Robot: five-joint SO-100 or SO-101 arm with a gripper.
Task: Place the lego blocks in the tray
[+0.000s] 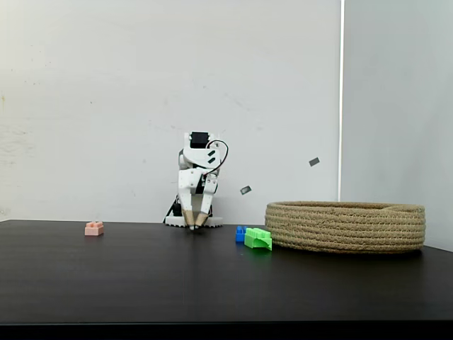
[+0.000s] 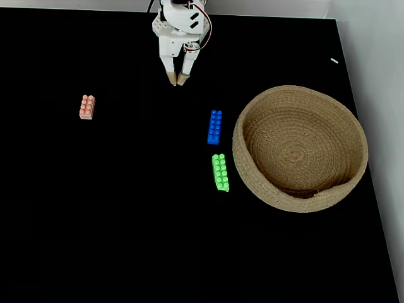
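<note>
Three lego blocks lie on the black table. The pale pink one sits far left. The blue one and the bright green one lie just left of the tray, a round coiled-rope basket with nothing visible inside. My gripper points down near the table at the back, by the arm's base, apart from all blocks. Its fingertips are closed together with nothing between them.
A white wall rises behind the table, with a paler panel at the right. The black table reaches past the tray to a right edge. Two small grey tags stick on the wall.
</note>
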